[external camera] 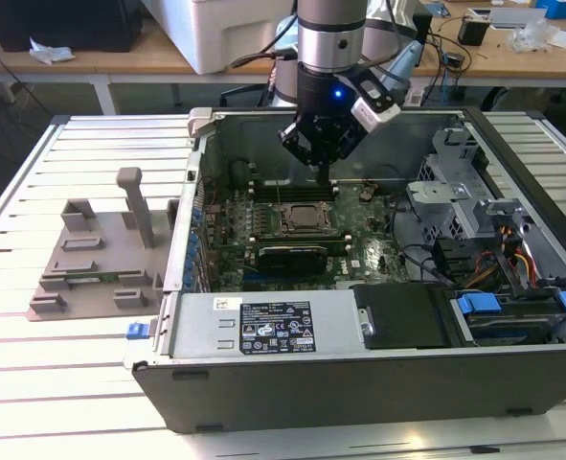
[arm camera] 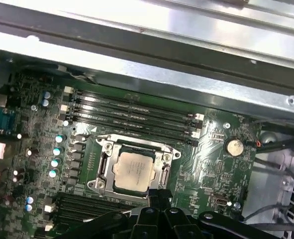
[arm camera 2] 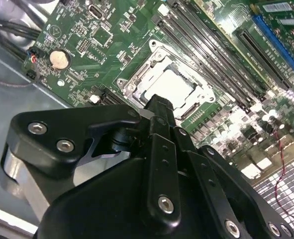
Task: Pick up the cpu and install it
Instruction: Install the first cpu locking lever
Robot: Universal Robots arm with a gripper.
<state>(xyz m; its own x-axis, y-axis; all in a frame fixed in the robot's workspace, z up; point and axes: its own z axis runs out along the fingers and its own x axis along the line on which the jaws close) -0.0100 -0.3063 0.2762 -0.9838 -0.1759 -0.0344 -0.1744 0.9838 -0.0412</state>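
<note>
Slatted metal table [external camera: 91, 383] holds an open grey PC case [external camera: 359, 369]; desks and clutter sit behind. Gripper [external camera: 326, 175] hangs inside the case above the motherboard [external camera: 359, 251]. Black fingers [arm camera 2: 159, 117] look pressed together at the tips with nothing between them. Fingertips in the first wrist view are cut off, so contact with anything below cannot be judged. Cpu [arm camera: 133, 171] lies flat in the socket [arm camera: 103, 164], square, matte silver-grey top, edges parallel to the metal socket frame; no clear long axis. In the second wrist view the cpu [arm camera 2: 172, 85] is partly hidden behind the fingers. Black RAM slots [arm camera: 132, 115] run just beside the socket. Round silver coin battery [arm camera 2: 58, 59] sits well apart. Grey plastic fixture [external camera: 96, 259] stands on the table at the exterior view's left.
</note>
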